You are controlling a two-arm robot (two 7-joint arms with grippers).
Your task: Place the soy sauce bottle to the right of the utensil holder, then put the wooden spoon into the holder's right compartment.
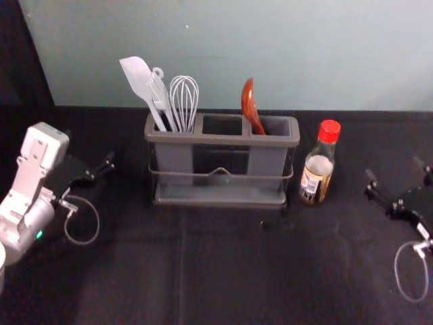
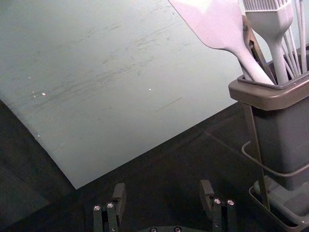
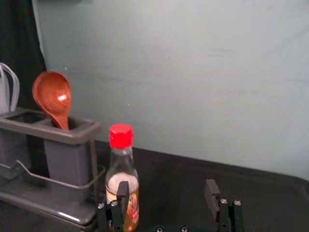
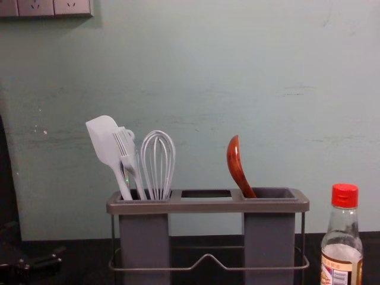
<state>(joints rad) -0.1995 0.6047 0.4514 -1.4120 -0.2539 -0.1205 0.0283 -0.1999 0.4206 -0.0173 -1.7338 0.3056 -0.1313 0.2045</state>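
Note:
The utensil holder [image 1: 223,140] stands upright at the table's back. The wooden spoon [image 1: 249,101] leans in its right compartment, bowl up; in the chest view the spoon [image 4: 236,166] rests against that compartment's rim. Just right of the holder, with a small gap, the soy sauce bottle [image 1: 318,164] stands upright with its red cap on. My left gripper [image 1: 100,175] is open and empty left of the holder; the left wrist view shows the gripper [image 2: 163,195] with fingers apart. My right gripper [image 1: 398,172] is open to the bottle's right, and the gripper [image 3: 168,193] holds nothing.
A white spatula [image 1: 139,80], a brush [image 1: 161,101] and a whisk [image 1: 184,101] stand in the holder's left compartment. Behind the table rises a pale green wall [image 4: 208,77], with sockets [image 4: 44,7] at its upper left. Dark cloth covers the table [image 1: 223,271].

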